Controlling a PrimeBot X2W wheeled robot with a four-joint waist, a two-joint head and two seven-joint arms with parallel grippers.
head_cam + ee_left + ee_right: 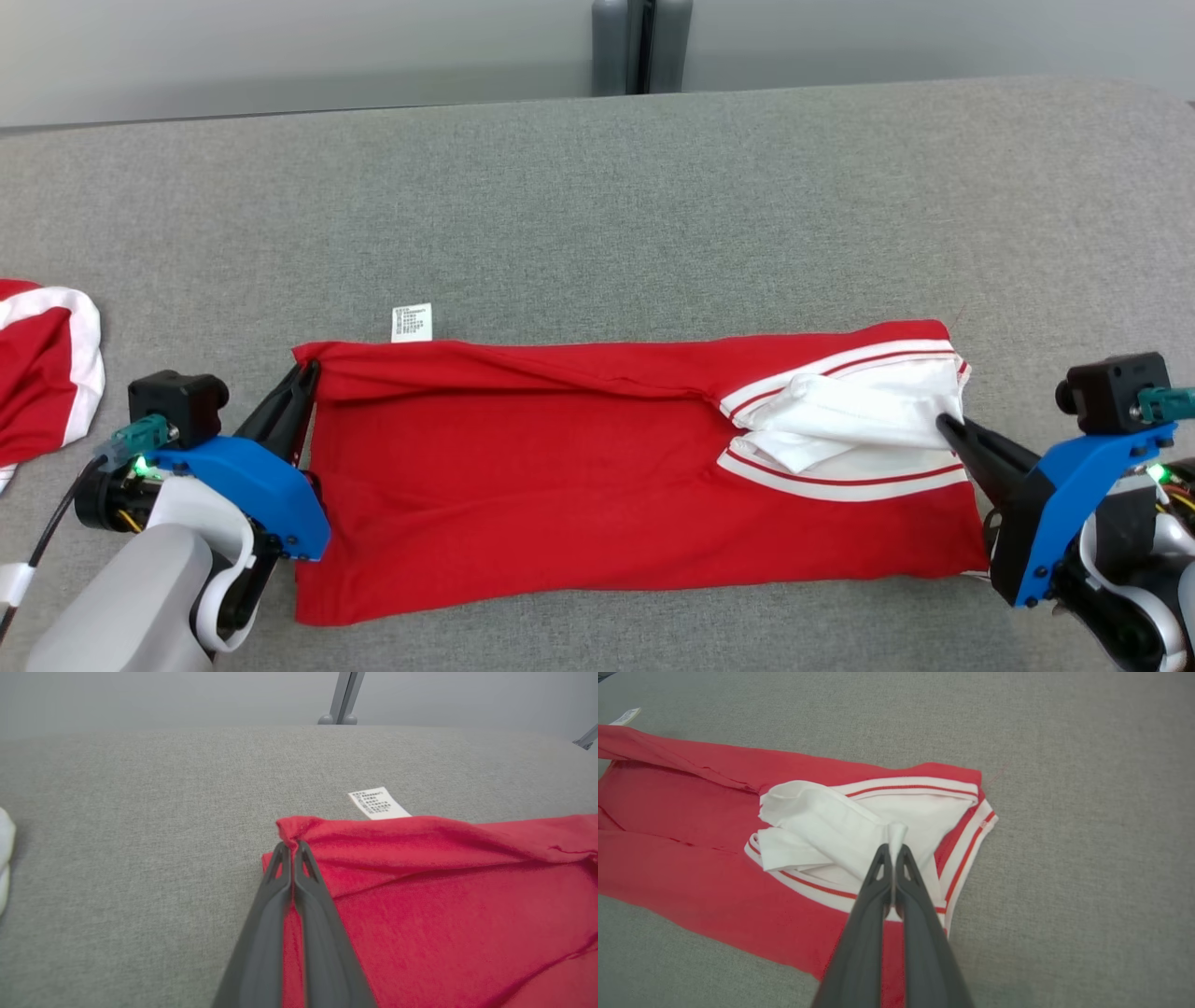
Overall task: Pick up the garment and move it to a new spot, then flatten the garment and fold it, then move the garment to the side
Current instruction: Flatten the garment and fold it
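The garment [560,485], red with white striped trim, lies in a long band across the near half of the grey table [597,187]. Its long side runs left to right, and a strip along the far edge is folded over. The left claw [306,373] sits at the garment's far left corner, its fingers pressed together with a bunched bit of red cloth pinched at their tips. The rest of the garment stretches away to that claw's right. The right claw [945,425] is at the opposite short end, its fingers closed tight on a pinch of the white flap [840,415], which lies crumpled between the two striped bands. The garment lies between the two claws. A white tag [412,322] lies on the table, touching the garment's far edge near the left claw. A second red-and-white cloth [42,364] lies at the table's left edge, well apart.
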